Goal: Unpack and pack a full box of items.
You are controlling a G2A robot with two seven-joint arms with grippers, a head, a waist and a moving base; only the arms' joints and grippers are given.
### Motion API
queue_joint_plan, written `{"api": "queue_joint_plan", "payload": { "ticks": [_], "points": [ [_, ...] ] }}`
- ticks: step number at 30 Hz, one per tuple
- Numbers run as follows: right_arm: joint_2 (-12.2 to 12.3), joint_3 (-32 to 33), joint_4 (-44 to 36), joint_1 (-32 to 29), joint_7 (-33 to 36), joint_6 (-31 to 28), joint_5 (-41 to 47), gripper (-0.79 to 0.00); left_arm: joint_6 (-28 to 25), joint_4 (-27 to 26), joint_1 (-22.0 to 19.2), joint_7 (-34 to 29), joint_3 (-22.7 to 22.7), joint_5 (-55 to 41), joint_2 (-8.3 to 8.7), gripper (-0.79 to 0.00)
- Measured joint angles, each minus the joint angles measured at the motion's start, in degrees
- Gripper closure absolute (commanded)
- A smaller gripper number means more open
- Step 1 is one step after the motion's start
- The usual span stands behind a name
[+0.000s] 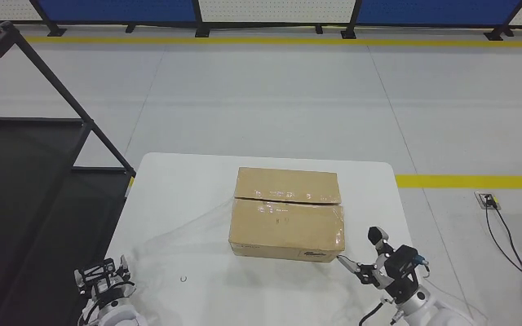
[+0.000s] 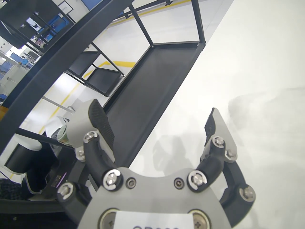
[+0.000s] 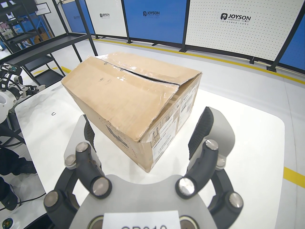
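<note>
Far left, a black metal rack stands against the left edge of the white table. Now the left gripper: it hovers over the table's near left corner, fingers spread wide with nothing between them, the black rack below its left finger and bare tabletop below its right. A little to the right, a small dark ring-shaped mark sits on the table near the front edge.

On to the middle, and there is the cardboard box, flat on the table and slightly right of centre. Its top flaps are folded down, and the seam between them runs left to right and gapes a little at the right end. Labels cover its right end face.

The right gripper sits just beside the box's near right corner with its fingers wide apart, holding nothing. Whether a fingertip touches the cardboard, I cannot tell. Far right, a floor socket lies by the yellow line.
</note>
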Motion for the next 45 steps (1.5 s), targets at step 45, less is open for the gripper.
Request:
{"api": "queue_joint_plan", "payload": {
  "ticks": [45],
  "points": [
    [0.39, 2.2, 0.47, -2.92, -1.95, -0.02, 0.85, -0.785, -39.06, 1.77, -9.73, -0.03, 1.27, 13.95, 3.17, -0.785]
  ]
}}
